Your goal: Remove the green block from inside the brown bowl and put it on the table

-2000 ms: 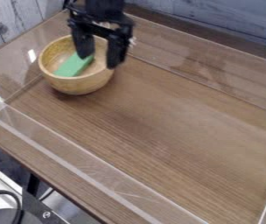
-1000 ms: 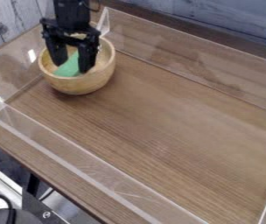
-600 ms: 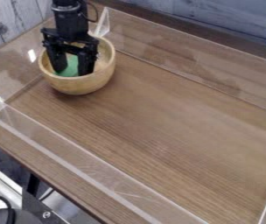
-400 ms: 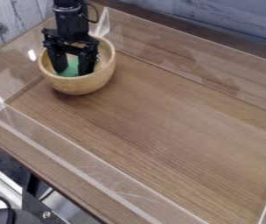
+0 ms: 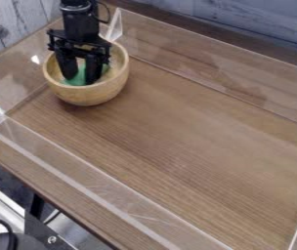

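Observation:
The brown bowl (image 5: pixel 94 95) stands at the far left of the table (image 5: pixel 190 137). The green block (image 5: pixel 79 72) lies inside it, partly hidden by the black fingers. My gripper (image 5: pixel 81 68) points straight down into the bowl, one finger on each side of the block. The jaws have drawn in against the block's sides, so the gripper is shut on it. The block still sits low in the bowl.
Clear acrylic walls edge the table, along the near side (image 5: pixel 112 200) and along the back (image 5: pixel 230 41). The wood-grain surface stretches to the right of the bowl and in front of it. A pale plank wall stands behind the bowl.
The gripper came left and sank into the bowl over the block. In the last moment its fingers drew together slightly onto the block. The bowl has not moved.

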